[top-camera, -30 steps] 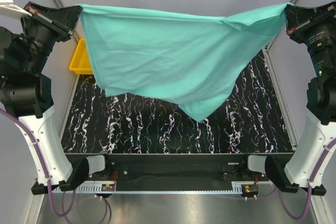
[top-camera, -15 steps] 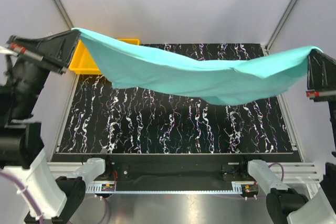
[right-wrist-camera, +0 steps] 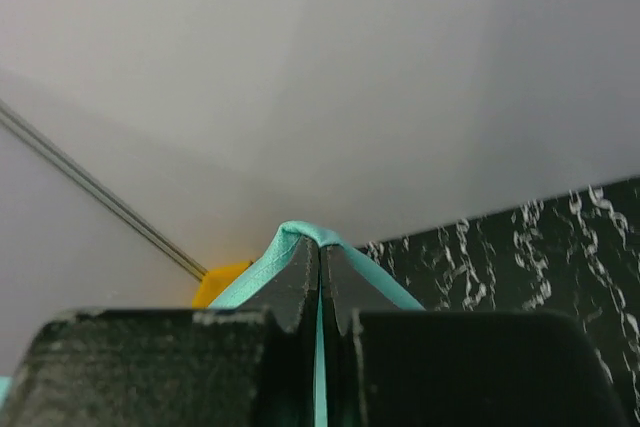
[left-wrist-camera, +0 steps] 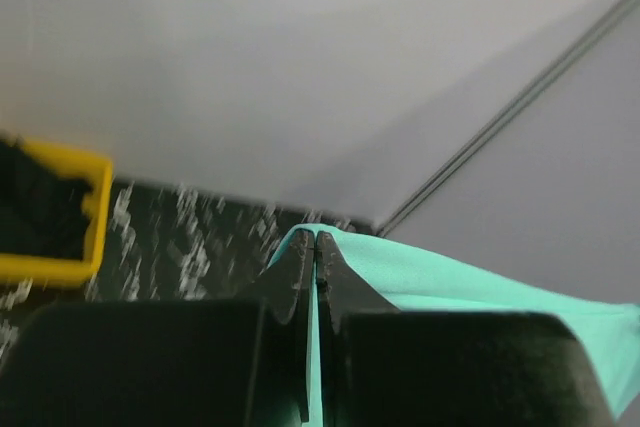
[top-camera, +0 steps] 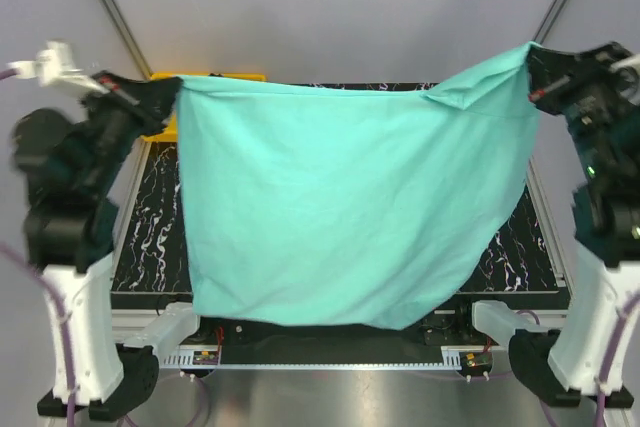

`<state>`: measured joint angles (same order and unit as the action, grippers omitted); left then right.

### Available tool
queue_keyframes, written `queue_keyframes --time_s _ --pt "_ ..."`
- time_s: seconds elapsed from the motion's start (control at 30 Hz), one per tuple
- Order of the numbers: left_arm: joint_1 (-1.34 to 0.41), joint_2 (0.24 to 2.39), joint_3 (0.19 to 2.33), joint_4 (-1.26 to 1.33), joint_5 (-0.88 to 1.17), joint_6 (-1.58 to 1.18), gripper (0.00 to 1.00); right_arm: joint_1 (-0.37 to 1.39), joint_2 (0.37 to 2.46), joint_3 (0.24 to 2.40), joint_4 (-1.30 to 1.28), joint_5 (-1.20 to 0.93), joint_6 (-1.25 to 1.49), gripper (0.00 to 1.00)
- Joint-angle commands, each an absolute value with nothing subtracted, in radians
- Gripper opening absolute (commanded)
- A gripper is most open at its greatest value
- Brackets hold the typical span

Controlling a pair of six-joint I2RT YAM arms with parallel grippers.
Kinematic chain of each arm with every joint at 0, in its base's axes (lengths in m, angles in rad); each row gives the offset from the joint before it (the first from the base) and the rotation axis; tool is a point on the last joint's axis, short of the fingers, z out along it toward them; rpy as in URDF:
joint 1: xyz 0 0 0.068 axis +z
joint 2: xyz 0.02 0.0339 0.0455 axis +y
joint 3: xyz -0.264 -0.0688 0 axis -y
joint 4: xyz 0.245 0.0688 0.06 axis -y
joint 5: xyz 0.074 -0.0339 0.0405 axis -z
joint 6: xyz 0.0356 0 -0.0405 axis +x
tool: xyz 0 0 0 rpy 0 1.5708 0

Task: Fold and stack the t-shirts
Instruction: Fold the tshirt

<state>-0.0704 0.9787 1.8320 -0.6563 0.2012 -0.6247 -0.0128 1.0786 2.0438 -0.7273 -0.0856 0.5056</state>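
Since half a second back, the turquoise-teal t-shirt (top-camera: 340, 217) has gone from a shallow, sagging band across the upper part of the overhead frame to a full curtain down the middle of it. Its hem now reaches the lower part of the frame, over the near edge of the black, white-veined table (top-camera: 150, 227). Both grippers have drawn inward a little.

I judge the hold is deliberate. With two top corners pinched and pulled apart, the cloth's own weight drops it flat, ready to be laid out smooth for folding.

My left gripper (top-camera: 168, 95), upper left of the overhead frame, is clamped tight on one corner. In its wrist view the black fingers (left-wrist-camera: 345, 292) meet with only a thin edge of teal between them. My right gripper (top-camera: 532, 65), upper right, is pinched on the other corner in the same way. There the fabric bunches into a small peak and sends creases running inward.

I read the shirt as thin, matte and soft. Its top edge is nearly taut and its left edge hangs straight, but the right edge slants inward toward the bottom, so it isn't hanging square. Above the top edge I see a sliver of the yellow plastic tray (top-camera: 215, 76), hard-rimmed. I can't pick out the black t-shirt in any view.
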Motion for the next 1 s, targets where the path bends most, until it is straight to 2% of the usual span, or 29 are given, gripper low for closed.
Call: queue_keyframes --time_s 0.0,0.17,0.2,0.33,0.43,0.63,0.97 --pt "-0.069 1.043 1.573 -0.675 0.129 -0.592 0.0 -0.006 1.164 1.881 -0.665 -0.072 0.517 0.0" --pt "-0.002 1.115 1.284 -0.577 0.161 -0.577 0.0 -0.006 1.275 1.613 -0.592 -0.1 0.532 0.0" --pt "0.02 1.167 1.208 -0.528 0.19 -0.58 0.0 -0.006 1.298 1.589 -0.569 -0.103 0.531 0.0" --pt "0.058 1.368 1.119 -0.39 0.242 -0.555 0.0 -0.005 1.477 1.536 -0.509 -0.115 0.514 0.0" --pt "0.071 1.558 1.161 -0.344 0.278 -0.528 0.0 -0.006 1.618 1.543 -0.451 -0.141 0.518 0.0" --pt "0.072 1.753 1.281 -0.316 0.294 -0.523 0.0 -0.006 1.859 1.661 -0.448 -0.238 0.54 0.0" --pt "0.089 1.789 1.322 -0.371 0.304 -0.522 0.0 -0.012 1.884 1.638 -0.517 -0.253 0.522 0.0"
